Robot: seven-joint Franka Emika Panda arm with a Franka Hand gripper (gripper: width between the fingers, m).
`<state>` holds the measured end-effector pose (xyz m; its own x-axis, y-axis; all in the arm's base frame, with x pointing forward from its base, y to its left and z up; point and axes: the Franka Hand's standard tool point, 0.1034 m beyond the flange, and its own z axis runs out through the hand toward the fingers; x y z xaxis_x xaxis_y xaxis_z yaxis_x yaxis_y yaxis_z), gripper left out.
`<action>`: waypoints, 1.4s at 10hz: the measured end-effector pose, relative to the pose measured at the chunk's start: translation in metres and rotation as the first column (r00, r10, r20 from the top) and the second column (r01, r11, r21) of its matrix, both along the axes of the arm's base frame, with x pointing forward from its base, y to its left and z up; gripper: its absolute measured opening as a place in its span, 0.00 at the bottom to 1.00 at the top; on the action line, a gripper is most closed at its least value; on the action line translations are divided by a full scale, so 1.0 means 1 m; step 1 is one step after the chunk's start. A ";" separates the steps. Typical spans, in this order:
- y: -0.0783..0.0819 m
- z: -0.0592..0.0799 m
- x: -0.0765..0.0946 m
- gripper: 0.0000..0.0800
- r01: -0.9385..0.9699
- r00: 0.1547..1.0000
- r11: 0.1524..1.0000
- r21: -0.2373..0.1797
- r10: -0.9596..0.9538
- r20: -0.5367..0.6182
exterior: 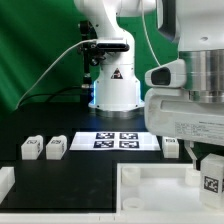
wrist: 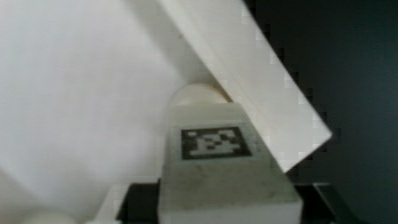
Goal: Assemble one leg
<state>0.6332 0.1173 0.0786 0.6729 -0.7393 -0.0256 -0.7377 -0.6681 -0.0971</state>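
Note:
My gripper (exterior: 209, 168) stands at the exterior view's right, low over the large white rimmed tray-like part (exterior: 150, 190). It is shut on a leg (exterior: 212, 180), a small white block with a black-and-white tag on its face. In the wrist view the leg (wrist: 217, 150) sits between the two dark fingers of the gripper (wrist: 217, 203), its rounded end pointing at the tray part's corner (wrist: 249, 80). Whether the leg touches the tray part I cannot tell. Two more legs (exterior: 32, 148) (exterior: 55, 147) stand at the left, and another (exterior: 172, 146) stands right of the marker board.
The marker board (exterior: 120, 140) lies flat in the middle of the black table. The robot's white base (exterior: 115, 85) stands behind it. A white part's corner (exterior: 5, 183) shows at the lower left edge. Green cloth hangs at the back.

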 end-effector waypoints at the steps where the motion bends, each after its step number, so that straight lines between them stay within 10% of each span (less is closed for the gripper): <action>1: 0.000 -0.001 -0.001 0.38 0.182 0.983 0.983 0.014 -0.182 -0.020; 4: 0.006 -0.004 -0.003 0.37 0.647 0.761 0.760 0.064 -0.639 -0.109; 8: 0.007 -0.004 -0.003 0.43 0.604 0.796 0.794 0.066 -0.597 -0.101; 9: 0.006 -0.004 -0.003 0.43 0.425 0.905 0.903 0.067 -0.420 -0.066; 11: 0.009 -0.002 -0.002 0.77 0.066 0.998 0.997 0.050 -0.066 -0.010; 14: 0.006 -0.003 -0.001 0.81 -0.238 0.971 0.971 0.026 0.237 0.029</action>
